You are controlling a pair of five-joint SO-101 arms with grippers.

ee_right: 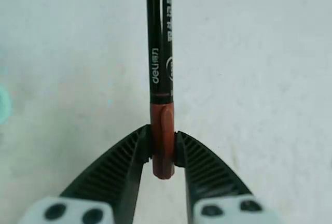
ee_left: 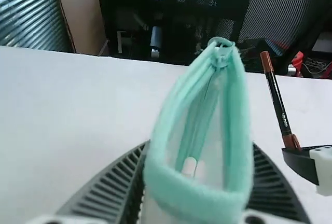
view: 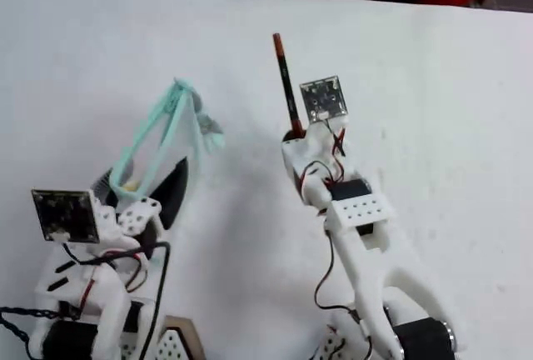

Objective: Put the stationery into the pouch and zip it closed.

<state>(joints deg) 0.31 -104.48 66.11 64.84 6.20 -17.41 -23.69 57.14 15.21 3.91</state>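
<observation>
Left gripper (ee_left: 201,154) has the mint-green pouch (ee_left: 231,110) in its grasp. Its jaws are spread wide, and the pouch's near end fills the gap and touches both ribbed fingers (ee_left: 111,193). We see the pouch mouth gaping open, with the two green edges apart at the gripper end. They meet at the far end, where the zipper pull (ee_left: 220,58) sits. Something small and pale (ee_left: 189,167) shows inside the pouch near the gripper; we cannot tell what it is. In the high view the pouch runs from the left gripper out across the white table (view: 433,85), far end pointing away from the arm bases. That far end is held up off the table.

Right gripper (ee_right: 163,146) is clamped on the pen (ee_right: 158,53). Its jaws are nearly closed and pinch the reddish-brown cap end from both sides. The black barrel sticks straight out past the fingertips, away from the arm. In the high view the pen points up-table with a slight lean toward the pouch side, its brown far tip well beyond the gripper.

The pen is outside the pouch, off to the pouch's right, near but apart. In the left wrist view the pen stands just beside the pouch's far end, not touching it, with the right gripper's dark finger (ee_left: 306,162) at its base.
</observation>
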